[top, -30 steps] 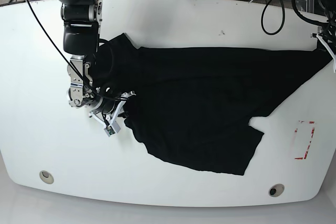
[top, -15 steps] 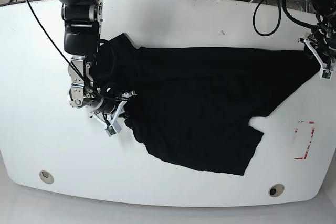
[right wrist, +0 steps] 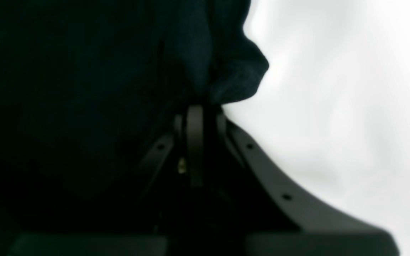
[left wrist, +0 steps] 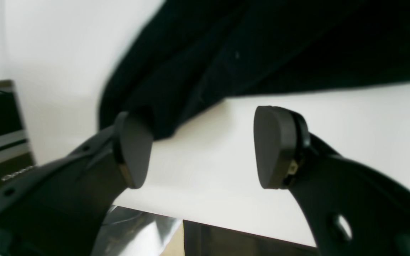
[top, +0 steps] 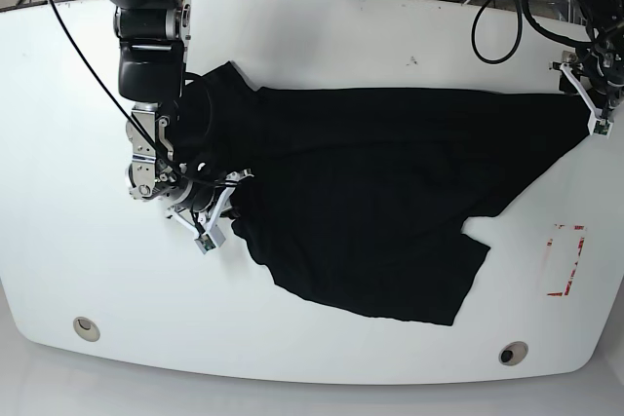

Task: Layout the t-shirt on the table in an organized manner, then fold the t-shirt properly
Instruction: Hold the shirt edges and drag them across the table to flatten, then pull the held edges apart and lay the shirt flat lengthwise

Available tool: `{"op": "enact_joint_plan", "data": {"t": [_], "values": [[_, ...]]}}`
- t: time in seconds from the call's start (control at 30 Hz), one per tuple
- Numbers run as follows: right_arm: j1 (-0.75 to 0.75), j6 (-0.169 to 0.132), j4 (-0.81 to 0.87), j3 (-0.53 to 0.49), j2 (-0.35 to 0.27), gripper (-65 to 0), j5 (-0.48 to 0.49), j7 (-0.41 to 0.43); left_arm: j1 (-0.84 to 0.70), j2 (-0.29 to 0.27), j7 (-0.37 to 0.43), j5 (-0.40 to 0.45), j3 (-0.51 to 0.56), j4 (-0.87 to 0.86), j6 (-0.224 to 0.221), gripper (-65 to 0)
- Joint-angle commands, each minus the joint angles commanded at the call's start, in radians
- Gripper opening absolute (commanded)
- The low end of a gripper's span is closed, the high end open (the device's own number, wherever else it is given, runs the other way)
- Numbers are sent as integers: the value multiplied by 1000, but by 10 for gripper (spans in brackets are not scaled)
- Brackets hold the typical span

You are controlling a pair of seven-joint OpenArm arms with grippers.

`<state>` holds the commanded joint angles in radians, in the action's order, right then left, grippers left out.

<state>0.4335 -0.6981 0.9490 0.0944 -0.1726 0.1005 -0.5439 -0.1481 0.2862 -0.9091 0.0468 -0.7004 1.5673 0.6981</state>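
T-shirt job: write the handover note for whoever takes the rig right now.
Right gripper: shut on a bunched fold of the t-shirt at its edge on the base view's left.
Left gripper: open, holding nothing, poised at the shirt's tip by the table edge on the base view's right; one finger is right by the cloth.
T-shirt: spread across the table's middle, but crooked and rumpled, with a notch in its near edge.
Done: rough spreading only.
Left: close the left gripper on that tip, pull the shirt flat and square, then fold. No fold made yet.
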Motion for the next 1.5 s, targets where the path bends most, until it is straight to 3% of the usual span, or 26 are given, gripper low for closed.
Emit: {"op": "enact_joint_plan", "data": {"t": [0.27,0.73,0.83,0.9,1.07,1.23,1.5], "values": [[0,0,0,0,0,-650,3,0,0,28,92,-3,8,-98,0,-246],[-2,0,0,0,2,-650,5,0,37,64,130,2,20,-163,0,-261],[-2,0,0,0,2,-650,5,0,46,84,166,2,48,-224,0,-349],[-2,0,9,0,2,-650,5,0,52,94,203,0,69,-272,0,-464],[-29,0,72,0,2,-650,6,-2,114,94,241,0,100,-347,0,-642],[-63,0,178,2,3,-650,2,-26,153,92,222,0,101,-333,0,-646],[-91,0,436,9,-5,-650,-2,-117,244,107,123,2,101,-140,0,-646]]}}
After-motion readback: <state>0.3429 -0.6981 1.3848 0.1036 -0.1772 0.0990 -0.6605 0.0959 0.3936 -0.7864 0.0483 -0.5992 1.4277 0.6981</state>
